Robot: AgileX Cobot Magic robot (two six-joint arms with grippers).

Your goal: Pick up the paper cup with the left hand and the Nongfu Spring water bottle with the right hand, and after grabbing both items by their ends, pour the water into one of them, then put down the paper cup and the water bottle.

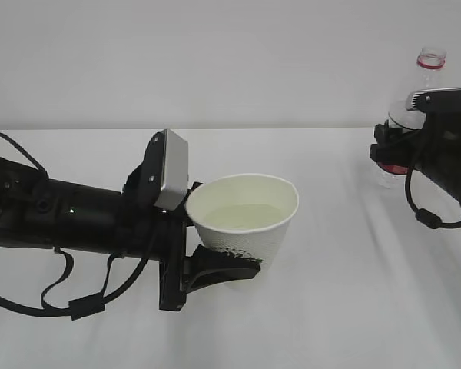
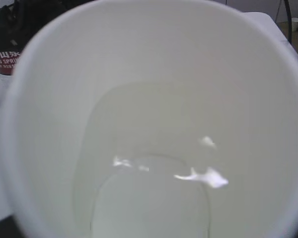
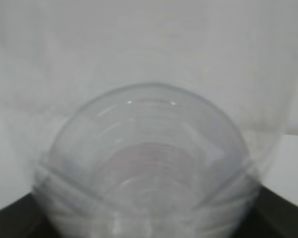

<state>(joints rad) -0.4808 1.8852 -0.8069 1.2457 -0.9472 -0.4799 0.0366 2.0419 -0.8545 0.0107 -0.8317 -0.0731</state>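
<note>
The white paper cup (image 1: 246, 227) with dark green print leans slightly, and my left gripper (image 1: 229, 265) is shut on its lower side. Pale, faintly yellowish water (image 1: 242, 215) stands in it. In the left wrist view the paper cup's cream inside (image 2: 149, 74) fills the frame over the water (image 2: 149, 198) and hides the jaws. At the far right the Nongfu Spring water bottle (image 1: 429, 75) stands upright, uncapped, with a red neck ring. My right gripper (image 1: 396, 147) has its jaws either side of the lower body. The bottle (image 3: 149, 163) fills the blurred right wrist view, so contact is unclear.
A white table (image 1: 330, 307) lies under both arms, with a plain white wall behind. Loose black cables (image 1: 58, 296) hang under the left arm. The bottle's red label (image 2: 4, 59) shows past the cup rim in the left wrist view.
</note>
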